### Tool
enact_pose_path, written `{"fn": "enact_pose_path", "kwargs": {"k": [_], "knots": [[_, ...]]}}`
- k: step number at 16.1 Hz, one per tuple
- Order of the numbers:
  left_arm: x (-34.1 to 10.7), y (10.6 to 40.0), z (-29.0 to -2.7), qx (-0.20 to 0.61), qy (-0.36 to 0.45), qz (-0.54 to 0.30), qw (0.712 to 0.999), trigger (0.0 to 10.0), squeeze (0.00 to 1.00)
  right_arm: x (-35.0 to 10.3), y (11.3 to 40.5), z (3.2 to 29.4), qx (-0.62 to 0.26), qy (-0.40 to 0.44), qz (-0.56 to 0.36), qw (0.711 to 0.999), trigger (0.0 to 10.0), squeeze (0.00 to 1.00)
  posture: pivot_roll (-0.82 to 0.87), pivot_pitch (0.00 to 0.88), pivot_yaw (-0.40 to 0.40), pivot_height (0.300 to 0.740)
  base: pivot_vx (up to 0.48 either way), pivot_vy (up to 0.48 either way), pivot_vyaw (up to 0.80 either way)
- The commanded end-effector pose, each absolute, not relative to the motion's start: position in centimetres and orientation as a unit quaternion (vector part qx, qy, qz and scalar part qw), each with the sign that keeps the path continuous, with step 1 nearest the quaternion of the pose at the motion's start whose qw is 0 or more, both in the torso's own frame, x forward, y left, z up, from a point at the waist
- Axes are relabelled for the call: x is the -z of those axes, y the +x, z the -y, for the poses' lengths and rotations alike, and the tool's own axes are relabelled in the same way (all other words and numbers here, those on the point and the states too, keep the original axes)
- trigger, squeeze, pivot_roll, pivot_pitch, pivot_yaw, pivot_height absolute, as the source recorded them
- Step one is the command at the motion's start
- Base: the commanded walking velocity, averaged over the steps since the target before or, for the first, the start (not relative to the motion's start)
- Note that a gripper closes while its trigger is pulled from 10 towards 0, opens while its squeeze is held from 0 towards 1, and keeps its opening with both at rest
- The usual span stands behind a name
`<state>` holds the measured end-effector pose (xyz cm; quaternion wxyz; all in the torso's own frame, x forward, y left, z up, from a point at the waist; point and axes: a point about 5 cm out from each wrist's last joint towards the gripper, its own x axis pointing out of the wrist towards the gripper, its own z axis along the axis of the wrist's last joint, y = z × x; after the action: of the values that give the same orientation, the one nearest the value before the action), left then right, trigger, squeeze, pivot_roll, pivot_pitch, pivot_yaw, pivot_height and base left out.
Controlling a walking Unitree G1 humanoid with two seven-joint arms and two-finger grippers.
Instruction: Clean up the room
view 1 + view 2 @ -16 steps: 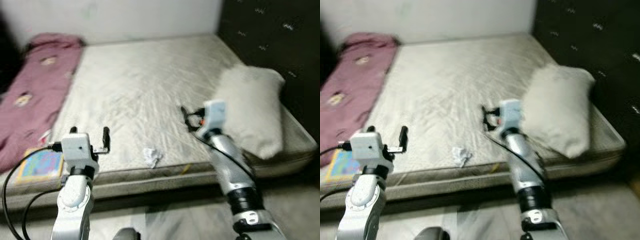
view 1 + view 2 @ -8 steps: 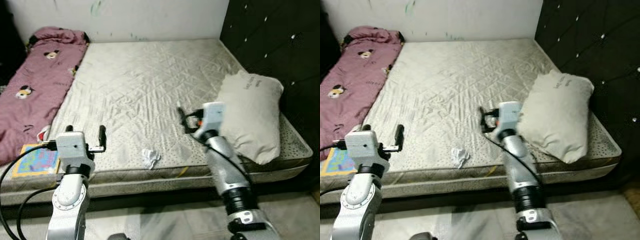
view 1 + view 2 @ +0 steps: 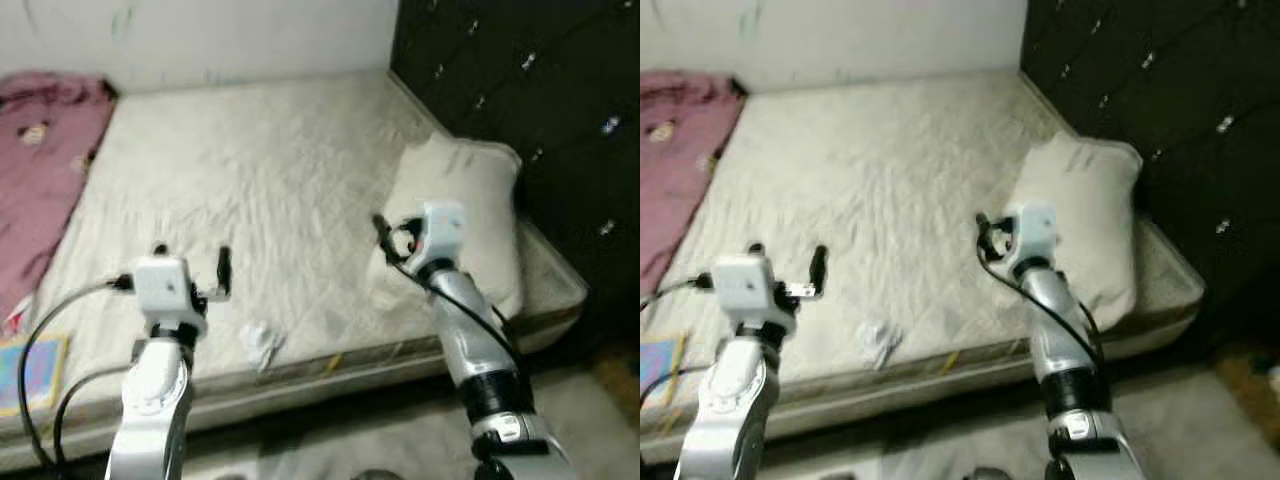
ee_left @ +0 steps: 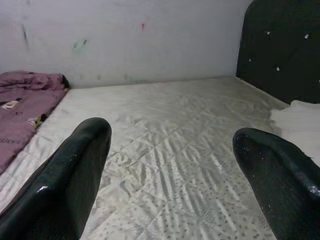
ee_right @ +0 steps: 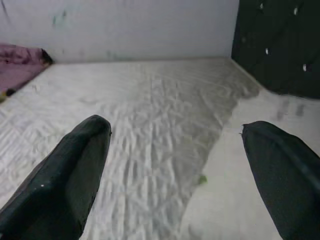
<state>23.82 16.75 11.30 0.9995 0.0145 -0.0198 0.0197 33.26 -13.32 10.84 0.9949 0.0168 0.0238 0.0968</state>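
Left end effector (image 3: pixel 190 270): raised over the bed's near edge, towards the near left corner, fingers (image 4: pixel 70 175) spread wide and gripping nothing; it is the arm closer to the litter.
Right end effector (image 3: pixel 385 238): held over the right part of the bed beside the pillow, fingers (image 5: pixel 65 170) splayed apart and empty (both arms look carried at the ready rather than reaching).
Crumpled paper (image 3: pixel 260 343): a small white wad on the mattress right at the near edge, just beyond and to the right of the left end effector; it reads as the piece of rubbish the tidy-up is most likely after.
Book (image 3: pixel 30 372): a colourful flat cover at the bed's near left corner, partly cut off by the frame.
Mattress (image 3: pixel 250 180): bare quilted cream surface, wrinkled in the middle, running back to the wall.
Pillow (image 3: pixel 470 210): cream, slumped along the bed's right edge against the headboard side, touching the mattress; probably where it belongs.
Blanket (image 3: pixel 40 160): pink, bunched along the bed's left edge up to the far left corner (printed figures are blurred).
Headboard (image 3: pixel 520 90): dark, tufted, along the right edge.
Wall (image 3: pixel 200 35): pale, at the far edge.
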Motion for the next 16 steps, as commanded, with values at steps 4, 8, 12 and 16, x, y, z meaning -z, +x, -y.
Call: {"fn": "enact_pose_path", "kwargs": {"k": [4,8,12,16], "knots": [[-11.39,24.05,-17.93,-0.038,0.018,0.015,0.999,10.0,0.00,-11.55,33.74,10.86,-0.132,0.024,-0.012,0.991,10.0,0.00,-0.01,0.033,-0.015,0.740,0.000,0.000,0.00],[-11.32,24.26,-17.86,-0.036,0.014,0.012,0.999,10.0,0.00,-11.50,33.82,10.79,-0.133,0.024,-0.014,0.991,10.0,0.00,-0.01,0.035,-0.013,0.740,0.000,0.336,0.00],[-11.27,24.38,-17.90,-0.037,0.010,0.009,0.999,10.0,0.00,-11.44,33.91,10.80,-0.134,0.024,-0.017,0.990,10.0,0.00,-0.01,0.037,-0.014,0.740,0.000,0.480,0.00],[-11.29,24.43,-17.88,-0.036,0.009,0.009,0.999,10.0,0.00,-11.49,33.86,10.53,-0.142,0.018,-0.013,0.990,10.0,0.00,-0.01,0.035,-0.016,0.740,0.000,0.480,0.63]]}}
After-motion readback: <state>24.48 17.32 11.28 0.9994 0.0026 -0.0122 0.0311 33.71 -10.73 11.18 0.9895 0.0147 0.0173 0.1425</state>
